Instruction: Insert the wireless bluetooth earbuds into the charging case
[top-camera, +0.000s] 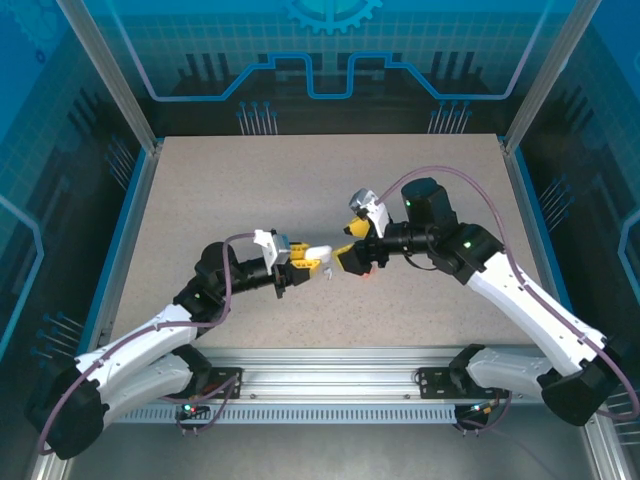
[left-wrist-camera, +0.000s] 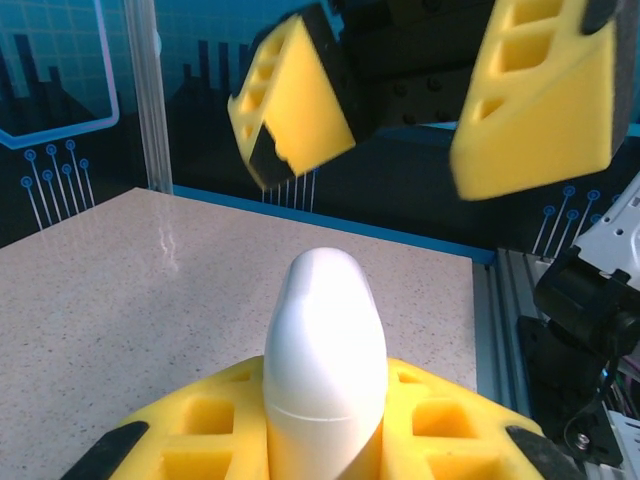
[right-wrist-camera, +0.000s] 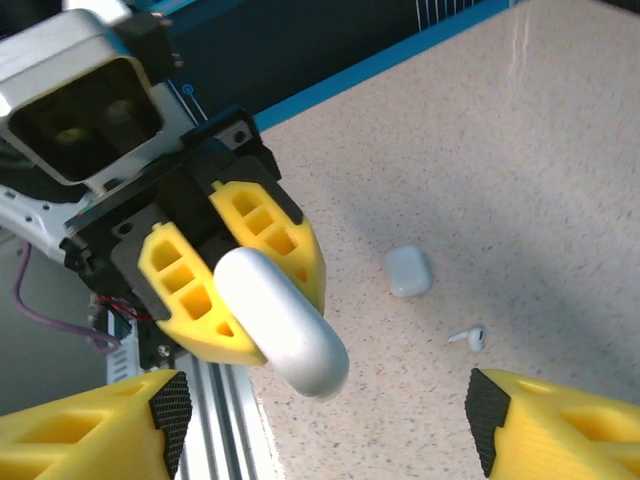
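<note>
Here's the speckled beige stone-look surface (top-camera: 300, 180), hard and matte, and above its middle the two arms meet nose to nose. The left end effector (top-camera: 300, 263), chunky yellow fingers with rectangular cut-outs, is pinching a glossy white pebble-shaped plastic charging case (left-wrist-camera: 325, 350) by one end. In the top view the case's rounded tip aims at 3 o'clock, straight at the right end effector (right-wrist-camera: 325, 415). Its matching yellow fingers stand spread wide either side of that tip, touching nothing. Biggest danger, I'd say: that shell is slick and tapered, so a push from the right could squirt it out or twist it in the grip. A thin seam rings it and the lid looks shut, so any prying could slip off-centre. Down on the surface, from the right wrist, there's a small rounded-square white case (right-wrist-camera: 408, 271). Near it, at its 4 o'clock, lies a tiny white stemmed plastic earbud (right-wrist-camera: 470, 338), loose on its side. It's small, smooth and light; a clumsy pinch would likely skid it away.
</note>
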